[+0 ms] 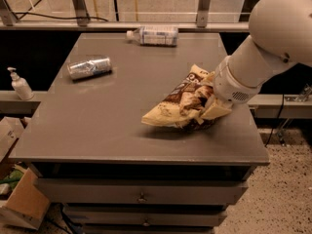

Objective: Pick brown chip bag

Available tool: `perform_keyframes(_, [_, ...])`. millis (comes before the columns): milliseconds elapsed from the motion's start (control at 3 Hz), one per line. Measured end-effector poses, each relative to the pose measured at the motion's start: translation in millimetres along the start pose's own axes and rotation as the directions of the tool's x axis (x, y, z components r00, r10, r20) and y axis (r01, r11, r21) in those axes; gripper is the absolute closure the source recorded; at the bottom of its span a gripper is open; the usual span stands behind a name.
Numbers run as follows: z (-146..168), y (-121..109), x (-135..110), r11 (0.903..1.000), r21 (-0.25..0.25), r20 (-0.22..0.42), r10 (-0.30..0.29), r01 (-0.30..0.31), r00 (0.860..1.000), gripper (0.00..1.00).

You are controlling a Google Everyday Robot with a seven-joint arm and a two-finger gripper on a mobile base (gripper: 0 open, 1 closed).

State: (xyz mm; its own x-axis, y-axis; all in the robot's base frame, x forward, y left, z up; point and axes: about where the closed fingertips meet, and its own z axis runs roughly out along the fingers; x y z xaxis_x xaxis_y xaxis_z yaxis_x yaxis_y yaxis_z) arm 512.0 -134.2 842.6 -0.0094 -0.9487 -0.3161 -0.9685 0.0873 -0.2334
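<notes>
The gripper (pixel 208 105) is at the right side of the grey table (pixel 97 130), at the end of a thick white arm (pixel 273 38) that comes in from the upper right and is cut off by the frame edge. It is clamped on the right end of the brown chip bag (pixel 178 100). 1 cream-coloured finger (pixel 218 110) lies across the front of the bag; the other finger is hidden behind the crumpled foil and the wrist.

The bag sits over the right half of the table, near the front edge, with its cream-yellow end pointing left. That end looks raised a little, with a dark shadow on the tabletop beneath it, but whether the right end touches the surface cannot be made out. The lettering on the bag is too crumpled to read, and part of its right side is covered by the wrist.

A crushed silver can (pixel 89 68) lies on its side on the left part of the table, well apart from the bag. A clear plastic bottle (pixel 153 35) lies on its side at the back edge.

Below the tabletop are 2 drawers, each with a small knob, and a 3rd drawer below them is cut off by the frame. On a ledge to the left stands a white pump bottle (pixel 20 84). A cardboard box (pixel 24 208) shows partly at the lower left corner.
</notes>
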Motion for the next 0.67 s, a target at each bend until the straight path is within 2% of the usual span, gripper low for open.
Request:
perform_keyframes(333, [0, 0, 0, 1.0, 0.0, 0.0, 0.0, 0.0, 1.0, 1.0])
perform_keyframes(667, [-49, -6, -16, 0.9987, 0.051, -0.004, -0.005, 0.005, 1.0, 1.0])
